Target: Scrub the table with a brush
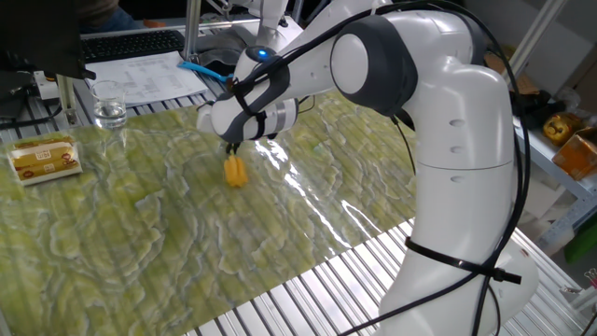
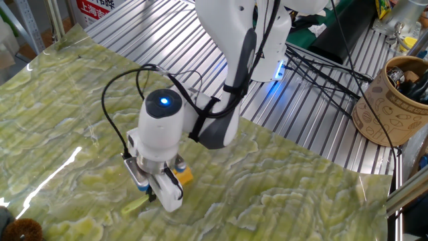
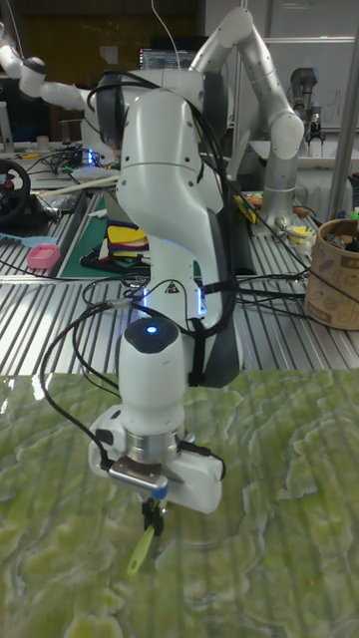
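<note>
A: Where do we have the brush [image 1: 235, 172] right now?

B: It sits in our gripper [image 1: 233, 147], bristle end down on the table [image 1: 140, 215]. In one fixed view the orange-yellow head touches the marbled sheet just below the fingers, at about six o'clock from the hand.

A: And the grip itself?

B: The jaws are nearly together, pinched on the brush partway along it. In the other fixed view the gripper [image 2: 158, 191] hides the contact, but the orange head pokes out at its three o'clock and the pale handle sticks out at its eight o'clock, low over the sheet.

A: So the long axis runs slanted, not upright?

B: We judge it so. The brush [image 2: 182, 176] lies tilted, head on one side of the fingers and handle tip on the other. The tall fixed view shows the thin handle of the brush [image 3: 141, 552] hanging from the gripper [image 3: 152, 514] toward seven o'clock; the head is hidden behind the hand there.

A: What does the next stroke turn on?

B: On keeping the head pressed to the sheet while we sweep. The head is already under the hand, so there is nothing to reach for, only a sideways drag. We cannot tell how hard the bristles press.
</note>
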Action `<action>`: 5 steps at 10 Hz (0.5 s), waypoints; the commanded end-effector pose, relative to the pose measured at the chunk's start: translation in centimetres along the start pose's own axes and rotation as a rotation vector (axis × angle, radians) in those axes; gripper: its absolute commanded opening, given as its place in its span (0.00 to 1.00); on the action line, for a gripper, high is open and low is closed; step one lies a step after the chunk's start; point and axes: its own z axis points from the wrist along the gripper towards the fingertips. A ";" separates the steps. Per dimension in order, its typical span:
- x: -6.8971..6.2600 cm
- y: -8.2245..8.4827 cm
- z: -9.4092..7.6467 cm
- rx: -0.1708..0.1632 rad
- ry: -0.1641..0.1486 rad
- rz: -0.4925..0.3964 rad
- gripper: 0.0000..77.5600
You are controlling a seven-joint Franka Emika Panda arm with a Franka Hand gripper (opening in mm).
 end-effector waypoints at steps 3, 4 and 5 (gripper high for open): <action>-1.1 1.3 0.2 -0.017 -0.006 0.079 0.02; -1.4 1.6 -0.1 -0.017 0.006 0.103 0.02; -1.8 2.0 -0.4 -0.018 0.003 0.103 0.02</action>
